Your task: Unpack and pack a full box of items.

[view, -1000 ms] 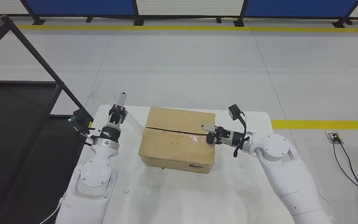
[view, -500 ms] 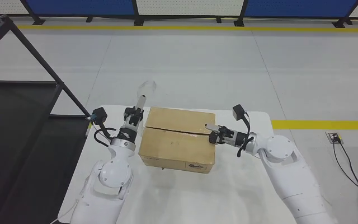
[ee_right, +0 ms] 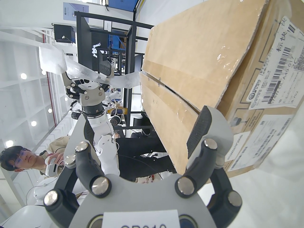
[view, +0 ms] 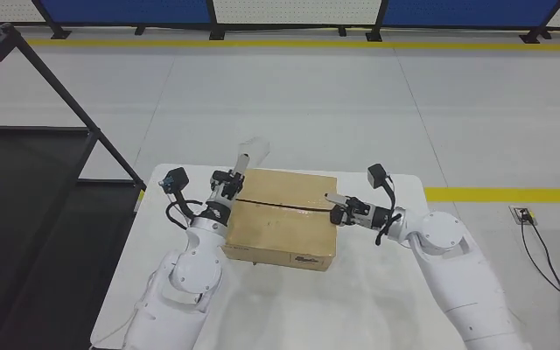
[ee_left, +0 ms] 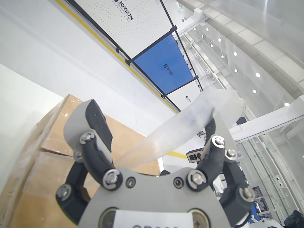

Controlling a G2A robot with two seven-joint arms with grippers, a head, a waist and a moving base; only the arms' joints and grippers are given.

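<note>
Two grippers work at the box [view: 280, 219], which sits mid-counter [view: 289, 306]. Left gripper [view: 232, 179], fingers spread with a clear tape strip [view: 251, 147] stuck to one finger, has swung from the counter's left side to the box's far-left corner. Right gripper [view: 332, 204] is open at the seam's right end and has barely shifted.

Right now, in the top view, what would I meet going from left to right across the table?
left gripper → cardboard box → right gripper, which is at the right edge of the cardboard box.
</note>
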